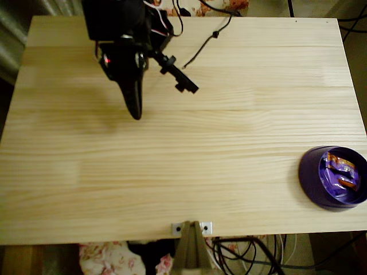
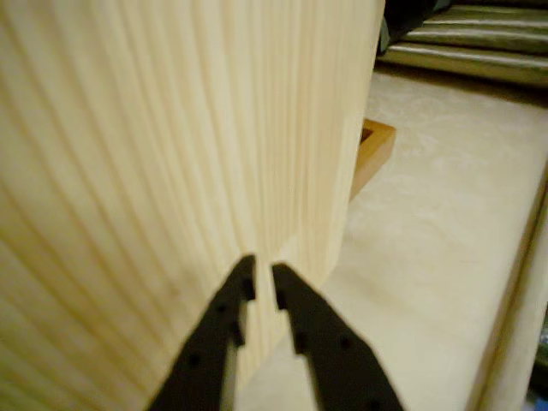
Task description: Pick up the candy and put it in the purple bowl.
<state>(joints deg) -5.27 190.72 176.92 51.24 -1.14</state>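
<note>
In the overhead view I count one purple bowl [image 1: 312,177] at the worktop's [image 1: 183,149] right edge, more than one candy [image 1: 339,172] inside, well apart from my pincer [image 1: 135,112]. In the wrist view its tips [image 2: 248,287] stand slightly parted, holding nothing.

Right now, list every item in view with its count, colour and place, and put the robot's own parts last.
purple bowl: one, deep violet, right edge of the table in the overhead view.
candy: purple wrappers with orange patches, inside the bowl; looks like more than one piece, count unclear.
table: one, pale wood planks.
metal bracket: one, silver, middle of the table's near edge.
cables: black, trailing over the table's top edge.
arm: one, black, upper left of the overhead view.
gripper: one, black, fingertips slightly apart with nothing between them, over the table's upper left part.
</note>
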